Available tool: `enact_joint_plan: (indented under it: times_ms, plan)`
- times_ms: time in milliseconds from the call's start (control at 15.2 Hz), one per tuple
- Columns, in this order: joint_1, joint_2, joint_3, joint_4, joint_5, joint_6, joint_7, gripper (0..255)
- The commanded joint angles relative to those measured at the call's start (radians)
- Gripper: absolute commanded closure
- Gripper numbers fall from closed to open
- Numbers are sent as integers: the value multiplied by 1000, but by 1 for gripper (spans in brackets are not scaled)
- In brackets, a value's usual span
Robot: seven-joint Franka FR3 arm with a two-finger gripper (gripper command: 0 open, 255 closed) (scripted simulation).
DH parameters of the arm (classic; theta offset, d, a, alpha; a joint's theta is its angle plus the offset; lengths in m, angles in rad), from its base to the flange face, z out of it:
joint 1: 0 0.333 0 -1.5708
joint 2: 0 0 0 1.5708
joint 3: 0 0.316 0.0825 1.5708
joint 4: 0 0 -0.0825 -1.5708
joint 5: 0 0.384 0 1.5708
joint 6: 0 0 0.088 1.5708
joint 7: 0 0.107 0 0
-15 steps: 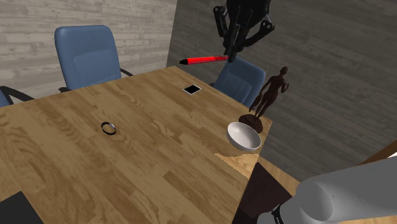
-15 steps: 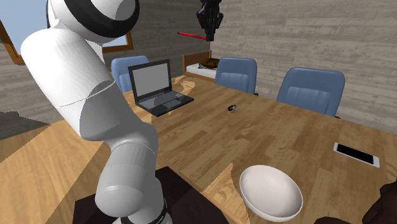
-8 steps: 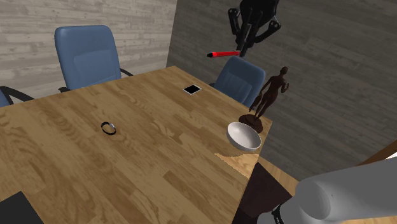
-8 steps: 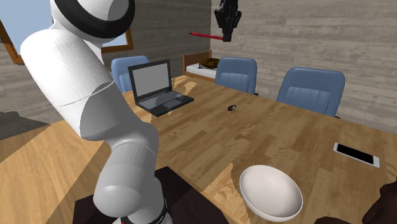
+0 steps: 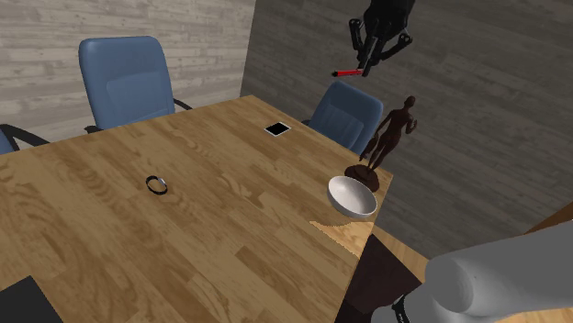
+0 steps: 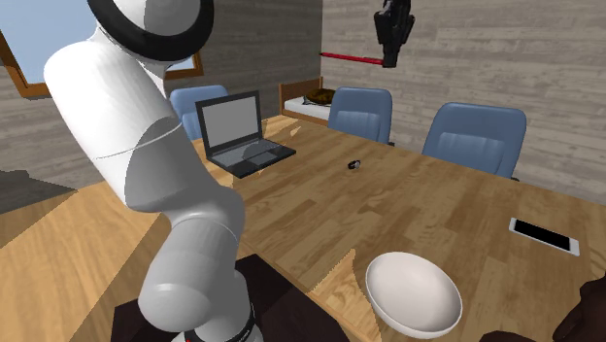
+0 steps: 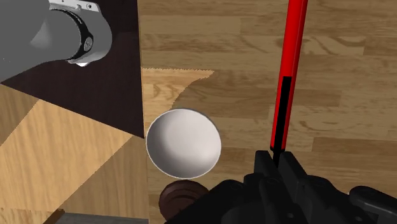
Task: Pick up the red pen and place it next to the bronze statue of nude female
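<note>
My black gripper point(image 5: 369, 62) hangs high above the table's far corner, shut on one end of the red pen point(image 5: 347, 72), which sticks out level toward the shoulder view's left. In the second exterior view the gripper point(image 6: 390, 56) holds the pen point(image 6: 350, 57) well above the blue chairs. The wrist view has the pen point(image 7: 287, 76) running straight out from the closed fingers point(image 7: 278, 164), over the wooden table. The dark bronze nude statue point(image 5: 389, 134) stands upright on its round base point(image 5: 364, 176) at the table's corner, below and slightly to the shoulder view's right of the gripper.
A white bowl point(image 5: 353, 196) sits right beside the statue's base near the table edge. A phone point(image 5: 277, 129) and a small dark ring point(image 5: 157, 184) lie on the table point(image 5: 184, 239). A laptop point(image 6: 236, 130) stands at the far end. Blue chairs point(image 5: 128, 80) line the table.
The gripper has carried the pen up and toward the shoulder view's right, closer to above the statue. The pen looks shorter, turned more away from the camera.
</note>
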Motion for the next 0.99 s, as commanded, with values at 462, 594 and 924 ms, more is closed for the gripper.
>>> enact_joint_plan:
  times_ms: [462, 594, 924]
  plan:
    - [-70, 130, -94, 106, -83, 9, -181, 255]
    - [-84, 173, -109, 149, -103, 6, -215, 255]
    - [-114, 304, -138, 297, -159, -18, -293, 255]
